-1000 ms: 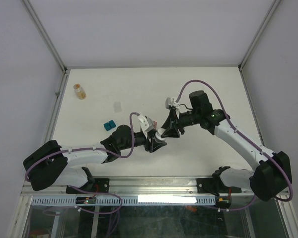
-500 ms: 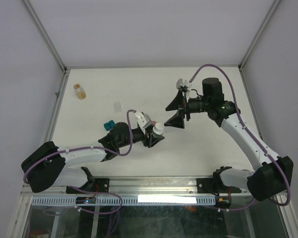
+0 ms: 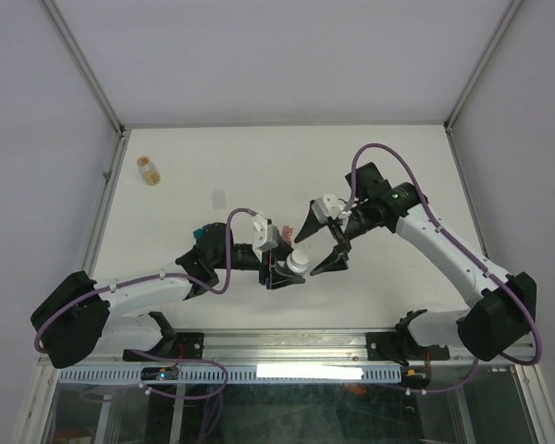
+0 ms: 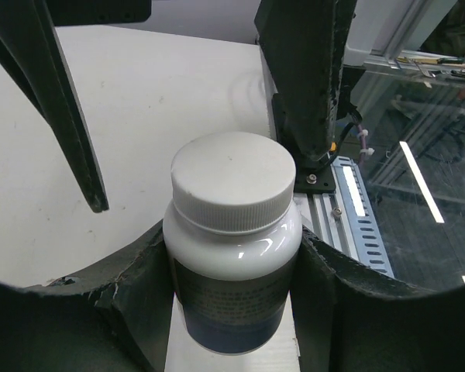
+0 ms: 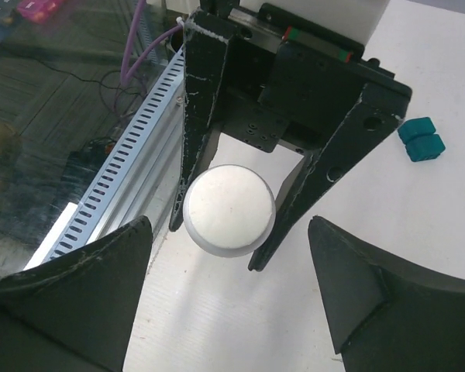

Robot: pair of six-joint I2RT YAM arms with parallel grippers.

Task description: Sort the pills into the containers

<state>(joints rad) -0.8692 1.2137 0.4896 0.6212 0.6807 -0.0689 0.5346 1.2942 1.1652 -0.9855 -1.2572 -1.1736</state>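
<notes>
The white table (image 3: 259, 166) fills the middle of the frame, and both arms reach in over its near half. The left arm (image 3: 148, 289) stretches low from the near left corner towards the middle. The right arm (image 3: 444, 250) bends in from the near right corner, its wrist turned back to face the left one. The left gripper (image 3: 291, 268) is partly closed, and its dark fingers (image 4: 136, 294) press on both sides of the body of a white bottle (image 4: 232, 232), holding it upright well above the table. The bottle's ribbed white cap (image 5: 229, 209) is screwed on. The right gripper (image 3: 319, 242) stands wide open and holds nothing. Its two pointed fingers (image 4: 70, 132) flank the cap, one on each side, with a clear gap to it. An amber vial (image 3: 148, 170) stands alone near the far left corner, well apart from both arms. The teal container (image 5: 421, 138) lies on the table just beside the left arm's wrist, on its left side. From above it is partly hidden by that arm.
</notes>
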